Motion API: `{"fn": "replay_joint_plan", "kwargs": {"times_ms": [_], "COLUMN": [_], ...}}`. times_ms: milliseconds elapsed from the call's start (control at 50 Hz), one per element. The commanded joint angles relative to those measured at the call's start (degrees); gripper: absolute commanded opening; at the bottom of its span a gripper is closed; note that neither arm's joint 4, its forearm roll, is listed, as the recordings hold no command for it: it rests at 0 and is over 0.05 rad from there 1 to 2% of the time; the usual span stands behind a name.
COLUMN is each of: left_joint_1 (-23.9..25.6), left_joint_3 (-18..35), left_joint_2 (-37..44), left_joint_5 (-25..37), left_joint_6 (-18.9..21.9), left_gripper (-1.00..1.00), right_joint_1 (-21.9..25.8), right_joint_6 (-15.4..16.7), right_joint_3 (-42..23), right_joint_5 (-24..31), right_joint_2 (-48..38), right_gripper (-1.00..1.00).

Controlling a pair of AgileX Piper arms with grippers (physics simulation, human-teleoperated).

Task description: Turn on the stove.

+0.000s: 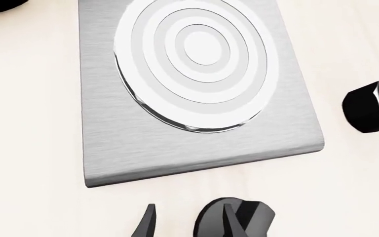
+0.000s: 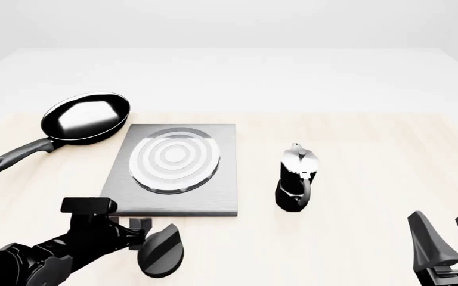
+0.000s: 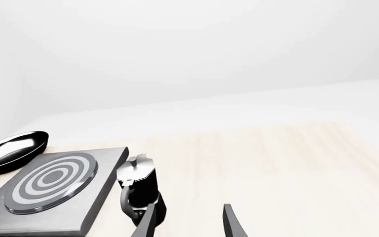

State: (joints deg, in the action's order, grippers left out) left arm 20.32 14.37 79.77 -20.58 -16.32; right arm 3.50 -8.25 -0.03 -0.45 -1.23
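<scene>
Nearest the front camera: left hand [image 2: 138, 229], low at the near left of the worktop [image 2: 356, 179], reaching toward the knob [image 2: 160, 250]. Knob is a black ridged oval just off the stove's near edge, apart from the plate. In the left wrist view one finger [image 1: 146, 223] stands clear of the knob [image 1: 236, 218] on one side, the other crosses in front of it. Fingers spread, not bracketing the knob. Contact with the second finger: cannot tell. No firm pinch visible.

Right hand [image 2: 452, 241] at the near right corner, fingers spread, holding nothing, well apart from everything.

Stove [image 2: 177, 196]: flat grey square plate, left of centre, between the frying pan [image 2: 86, 116] at the far left and the coffee pot [image 2: 297, 179] to its right. Ringed burner [image 2: 175, 158] sits toward the far half of the plate. Burner shows no glow or change; no sign it is on.

Progress, as judged: approach about done, grasp not settled, turn not yet made. Left to do: close on the knob, rotate it.

Knob orientation: long axis runs roughly near-to-far in the front view, tilted a little, far end leaning right. It seems to stand on edge rather than lie flat, though that is hard to confirm. No pointer mark visible, so its setting is unreadable.
</scene>
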Motion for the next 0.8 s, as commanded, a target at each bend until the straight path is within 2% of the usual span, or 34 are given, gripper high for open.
{"fn": "replay_joint_plan", "kwargs": {"times_ms": [20,280,460,480,560,600,620,680,740,800], "left_joint_1": [-1.37,-4.0,-4.99,-5.57,-5.43,-5.79,-5.48,-5.06,-4.96,-4.14], "left_joint_3": [-0.01,-2.48,-4.99,-5.54,-6.21,-6.41,-6.49,-5.0,-3.96,-1.31], "left_joint_2": [-6.06,-18.32,-29.85,-33.65,-40.14,-45.68,-48.13,-58.17,-62.35,-70.01], "left_joint_5": [4.78,12.15,19.18,21.46,25.62,29.36,31.15,38.69,42.42,49.32], "left_joint_6": [0.82,1.49,2.22,2.71,3.0,4.59,3.55,4.61,4.24,5.04], "left_gripper": [1.0,1.0,1.0,1.0,1.0,1.0,1.0,1.0,1.0,1.0], "right_joint_1": [0.06,0.15,0.2,0.09,0.05,0.1,0.09,0.04,0.02,0.01], "right_joint_6": [0.42,1.42,2.55,2.66,3.17,3.5,3.74,4.02,4.09,4.56], "right_joint_3": [0.0,-0.02,0.02,0.02,0.02,0.02,0.02,0.02,0.02,0.02], "right_joint_5": [-0.23,-0.74,-1.31,-1.27,-0.86,-0.84,-0.69,-0.15,-0.37,-0.39], "right_joint_2": [-0.28,-1.09,-1.73,-1.72,-1.25,-1.24,-1.08,-0.39,-0.65,-0.77], "right_gripper": [1.0,1.0,1.0,1.0,1.0,1.0,1.0,1.0,1.0,1.0]}}
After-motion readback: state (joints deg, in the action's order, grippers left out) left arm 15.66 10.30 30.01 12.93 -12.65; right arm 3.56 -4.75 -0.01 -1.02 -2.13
